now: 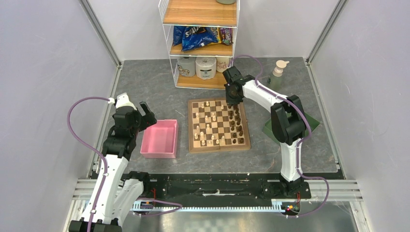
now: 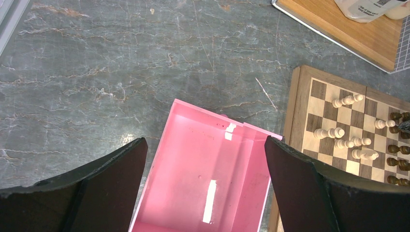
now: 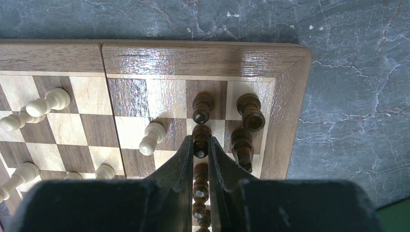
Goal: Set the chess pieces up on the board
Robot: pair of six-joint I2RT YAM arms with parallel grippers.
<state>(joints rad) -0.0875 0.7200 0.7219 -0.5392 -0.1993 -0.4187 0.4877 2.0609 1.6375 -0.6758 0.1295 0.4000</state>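
Note:
The board (image 1: pixel 218 148) lies mid-table, with cream-white chess pieces (image 1: pixel 208 118) on its left half and dark ones (image 1: pixel 238 128) along its right side. My right gripper (image 1: pixel 234 99) hangs over the board's far right corner. In the right wrist view it (image 3: pixel 200 145) is nearly shut and holds nothing, just over a file of dark pawns (image 3: pixel 200 189). More dark pieces (image 3: pixel 251 112) stand just beyond and to the right. My left gripper (image 2: pixel 205 140) is open and holds nothing, above the pink tray (image 2: pixel 193 164).
The pink tray (image 1: pixel 159 139) sits left of the board, and a green tray (image 1: pixel 313 123) shows behind the right arm. A wire shelf (image 1: pixel 200 43) with snack bags and jars stands at the back. A soap bottle (image 1: pixel 278 72) is to its right.

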